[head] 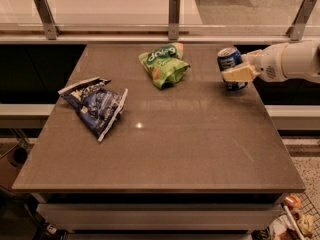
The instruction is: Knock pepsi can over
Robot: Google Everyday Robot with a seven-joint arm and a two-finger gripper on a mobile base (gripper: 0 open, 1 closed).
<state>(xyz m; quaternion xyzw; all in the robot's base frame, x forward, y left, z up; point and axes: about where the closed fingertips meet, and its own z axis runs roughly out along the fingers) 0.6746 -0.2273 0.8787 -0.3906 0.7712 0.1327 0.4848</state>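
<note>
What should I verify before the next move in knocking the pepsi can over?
1. Hand at the pepsi can: ok, against its right side, near the far right corner of the table.
2. Can not yet toppled: ok, it only leans to the left.
3. Fall path leftward: ok, the green snack bag lies well apart.
4. Margin to the table's right edge: not ok, the can stands close to it.
5. Blue chip bag out of the way: ok, far left.

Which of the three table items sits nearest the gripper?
The pepsi can, at the far right, right against the gripper. The green snack bag lies mid-back, the blue chip bag left.
</note>
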